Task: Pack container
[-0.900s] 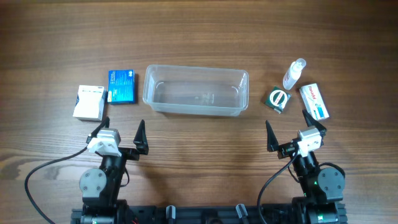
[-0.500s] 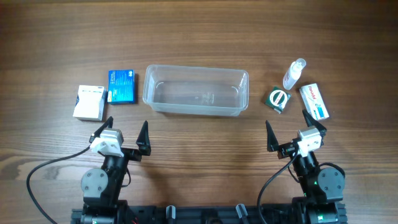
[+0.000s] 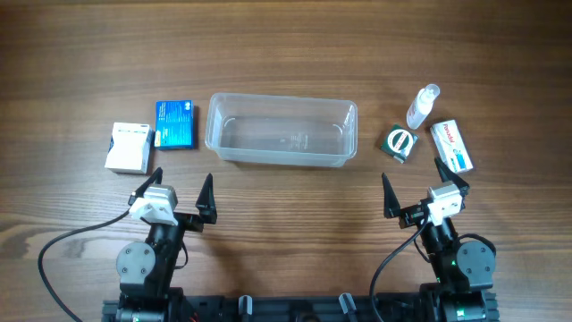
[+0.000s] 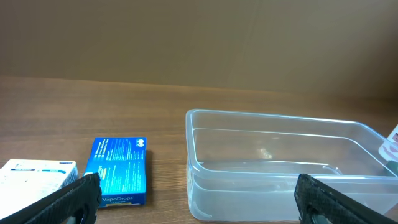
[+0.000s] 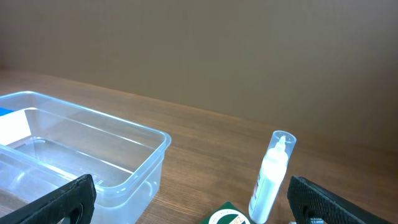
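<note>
The clear plastic container [image 3: 281, 131] sits empty at the table's middle; it also shows in the left wrist view [image 4: 286, 162] and the right wrist view [image 5: 81, 149]. Left of it lie a blue box [image 3: 176, 124] [image 4: 119, 170] and a white box [image 3: 128, 148] [image 4: 34, 179]. Right of it are a green box [image 3: 399, 143] [image 5: 233, 216], a clear small bottle [image 3: 423, 106] [image 5: 270, 176] and a white and red box [image 3: 452, 145]. My left gripper [image 3: 179, 190] [image 4: 198, 202] is open and empty, in front of the container's left end. My right gripper [image 3: 417, 189] [image 5: 193, 199] is open and empty, in front of the green box.
Bare wooden table [image 3: 286, 54] lies behind the container. A black cable [image 3: 67, 241] runs from the left arm's base. A brown wall stands behind the table in both wrist views.
The left gripper has shifted very slightly to the right. Nothing else has moved.
</note>
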`<state>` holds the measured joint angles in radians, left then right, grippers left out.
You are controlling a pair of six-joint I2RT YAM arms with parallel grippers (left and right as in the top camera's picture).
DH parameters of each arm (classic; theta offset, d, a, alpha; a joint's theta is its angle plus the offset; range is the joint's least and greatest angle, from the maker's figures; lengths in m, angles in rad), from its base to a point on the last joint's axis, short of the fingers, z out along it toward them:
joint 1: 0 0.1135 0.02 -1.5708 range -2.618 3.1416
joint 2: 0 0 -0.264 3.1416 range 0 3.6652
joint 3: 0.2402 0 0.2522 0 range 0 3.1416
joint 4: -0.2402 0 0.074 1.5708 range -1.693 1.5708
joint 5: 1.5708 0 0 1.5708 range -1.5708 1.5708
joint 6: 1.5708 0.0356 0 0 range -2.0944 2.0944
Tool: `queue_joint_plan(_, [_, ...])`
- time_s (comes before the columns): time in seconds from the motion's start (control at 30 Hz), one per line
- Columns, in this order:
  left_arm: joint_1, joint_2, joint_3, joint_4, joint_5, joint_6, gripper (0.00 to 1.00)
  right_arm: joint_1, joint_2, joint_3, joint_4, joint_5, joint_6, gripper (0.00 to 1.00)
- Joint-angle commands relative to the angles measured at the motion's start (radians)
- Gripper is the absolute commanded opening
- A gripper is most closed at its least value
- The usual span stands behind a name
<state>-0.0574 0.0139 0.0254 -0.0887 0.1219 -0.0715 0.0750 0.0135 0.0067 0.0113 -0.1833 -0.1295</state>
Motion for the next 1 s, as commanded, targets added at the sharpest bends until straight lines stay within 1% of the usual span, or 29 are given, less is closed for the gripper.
queue_joint_plan(0.0, [-0.004, -0.006, -0.009, 0.003, -0.003, 0.016, 1.0, -0.004, 0.0, -0.002, 0.004, -0.014, -0.01, 1.0])
queue_joint_plan(0.47, [-0.004, -0.006, -0.009, 0.004, 0.0, 0.015, 1.0, -0.004, 0.0, -0.002, 0.004, -0.014, -0.01, 1.0])
queue_joint_plan(0.57, [-0.004, -0.006, -0.009, 0.02, 0.242, -0.145, 1.0, -0.004, 0.0, -0.002, 0.004, -0.014, -0.009, 1.0])
queue_joint_plan(0.6, [-0.004, -0.006, -0.009, 0.023, 0.272, -0.175, 1.0, -0.004, 0.0, -0.002, 0.004, -0.014, -0.01, 1.0])
queue_joint_plan(0.7, [-0.004, -0.006, -0.009, 0.023, 0.288, -0.224, 1.0, -0.004, 0.0, -0.002, 0.004, -0.014, -0.009, 1.0])
queue_joint_plan(0.8, [-0.004, -0.006, -0.008, 0.024, 0.358, -0.277, 1.0, -0.004, 0.0, -0.002, 0.004, -0.014, -0.01, 1.0])
queue_joint_plan(0.97, [-0.004, -0.006, 0.006, 0.005, 0.446, -0.291, 1.0, -0.004, 0.0, -0.002, 0.004, -0.014, -0.01, 1.0])
